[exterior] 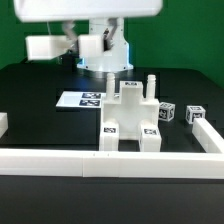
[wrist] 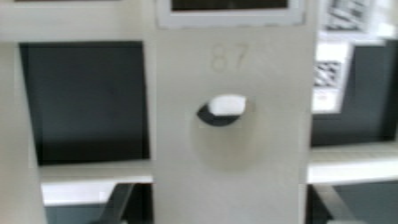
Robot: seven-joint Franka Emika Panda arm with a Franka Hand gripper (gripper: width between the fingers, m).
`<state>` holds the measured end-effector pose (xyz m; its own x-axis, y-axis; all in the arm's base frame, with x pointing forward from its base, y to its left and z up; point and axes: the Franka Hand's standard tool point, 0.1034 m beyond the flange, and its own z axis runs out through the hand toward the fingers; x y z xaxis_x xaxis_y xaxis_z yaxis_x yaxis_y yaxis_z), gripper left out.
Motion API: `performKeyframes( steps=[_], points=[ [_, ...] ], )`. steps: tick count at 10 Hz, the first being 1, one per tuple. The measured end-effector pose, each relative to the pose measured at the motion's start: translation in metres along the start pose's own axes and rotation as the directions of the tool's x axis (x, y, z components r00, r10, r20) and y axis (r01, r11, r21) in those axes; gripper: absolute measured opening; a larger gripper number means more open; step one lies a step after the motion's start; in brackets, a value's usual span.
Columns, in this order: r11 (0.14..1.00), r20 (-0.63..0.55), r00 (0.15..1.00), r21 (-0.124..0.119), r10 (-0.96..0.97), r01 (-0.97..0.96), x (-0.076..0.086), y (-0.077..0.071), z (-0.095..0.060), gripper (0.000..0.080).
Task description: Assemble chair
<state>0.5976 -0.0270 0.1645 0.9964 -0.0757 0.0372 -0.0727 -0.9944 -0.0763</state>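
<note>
The chair stands part-built near the middle of the black surface, a blocky white body resting on two front feet. Each foot carries a black-and-white tag. A thin white post rises from its upper part on the exterior view's right, and a wider upright piece stands just beside the post.

Up close in the wrist view, a broad white panel held in the gripper fills the picture. The number 87 is pressed into it, and a round hole shows something white through it. Dark gaps lie on both sides of the panel.

Two loose pieces, a small tagged block and a second small block, lie apart from the chair toward the exterior view's right. The marker board lies flat behind the chair toward the exterior view's left. A long white border rail runs along the front.

The arm hangs above the far side. The fingers of the tool show at the top of the exterior view, partly closed.
</note>
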Motion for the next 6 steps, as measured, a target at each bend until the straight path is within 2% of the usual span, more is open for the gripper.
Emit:
performKeyframes(
  steps=[1,4,5,6],
  points=[
    [1.000,-0.004,1.000,-0.006,-0.008,0.008,0.001,-0.015,0.010,0.0284],
    [1.000,0.001,1.000,-0.005,-0.018,0.018,0.000,-0.011,0.013,0.0284],
    [1.000,0.002,1.000,-0.008,-0.002,0.002,-0.001,-0.014,0.015,0.0284],
    [1.000,0.010,1.000,-0.012,0.025,-0.024,-0.006,-0.026,0.020,0.0284]
  ],
)
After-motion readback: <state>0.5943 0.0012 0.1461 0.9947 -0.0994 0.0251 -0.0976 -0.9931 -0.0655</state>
